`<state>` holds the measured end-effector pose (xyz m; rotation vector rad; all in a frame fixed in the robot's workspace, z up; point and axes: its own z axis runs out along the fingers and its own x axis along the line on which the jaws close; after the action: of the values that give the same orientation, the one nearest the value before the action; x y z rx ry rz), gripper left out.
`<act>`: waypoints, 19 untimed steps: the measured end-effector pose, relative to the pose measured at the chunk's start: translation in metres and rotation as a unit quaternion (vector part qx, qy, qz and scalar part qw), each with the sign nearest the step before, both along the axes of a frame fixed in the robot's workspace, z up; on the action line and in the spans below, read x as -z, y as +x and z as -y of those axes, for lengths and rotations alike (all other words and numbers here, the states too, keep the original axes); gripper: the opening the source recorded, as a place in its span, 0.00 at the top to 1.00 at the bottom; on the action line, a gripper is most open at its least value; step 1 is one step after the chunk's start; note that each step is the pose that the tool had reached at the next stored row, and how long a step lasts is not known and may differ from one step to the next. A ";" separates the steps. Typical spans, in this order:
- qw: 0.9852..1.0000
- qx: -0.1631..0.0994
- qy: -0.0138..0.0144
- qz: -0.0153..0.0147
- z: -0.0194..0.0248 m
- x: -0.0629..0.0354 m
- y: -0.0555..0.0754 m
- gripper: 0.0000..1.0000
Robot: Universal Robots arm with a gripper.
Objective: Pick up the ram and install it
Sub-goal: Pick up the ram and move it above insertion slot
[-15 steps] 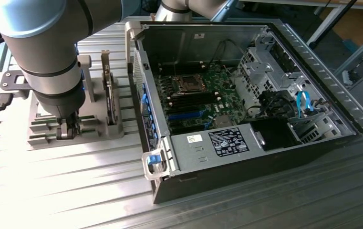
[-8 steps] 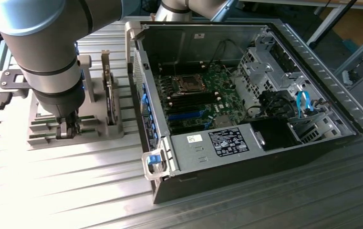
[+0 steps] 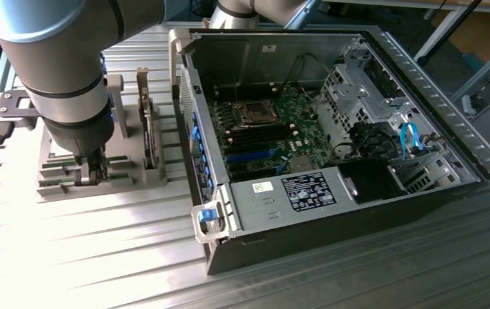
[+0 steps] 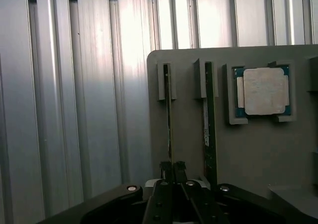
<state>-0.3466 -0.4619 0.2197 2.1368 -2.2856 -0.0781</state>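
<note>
gripper [image 4: 172, 167] clenched on ram [image 4: 169, 119] | ram sat slotted at holder [image 4: 189, 134] edge, unlifted | motherboard [image 3: 292, 138] install not done

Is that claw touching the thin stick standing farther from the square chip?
Touching. The wrist view shows the gripper closed against both faces of the memory stick, with no gap on either side.

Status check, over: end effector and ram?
End effector shut on thin green ram stick, standing in grey slotted holder. Twin stick alongside, apart. Nothing in the way.
</note>
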 end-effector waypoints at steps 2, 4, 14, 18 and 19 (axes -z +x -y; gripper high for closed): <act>1.000 0.000 0.000 0.000 0.0000 -0.0053 0.000 0.88; 1.000 0.000 0.000 0.000 0.0000 -0.0121 0.000 0.88; 1.000 0.000 0.000 0.000 0.0000 -0.0415 0.000 0.88; 1.000 0.000 0.000 0.000 0.0000 -0.0533 0.000 0.88; 1.000 0.000 0.000 0.000 0.0000 -0.0560 0.000 0.88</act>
<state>-0.3463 -0.4619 0.2757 2.1368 -2.2855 -0.0781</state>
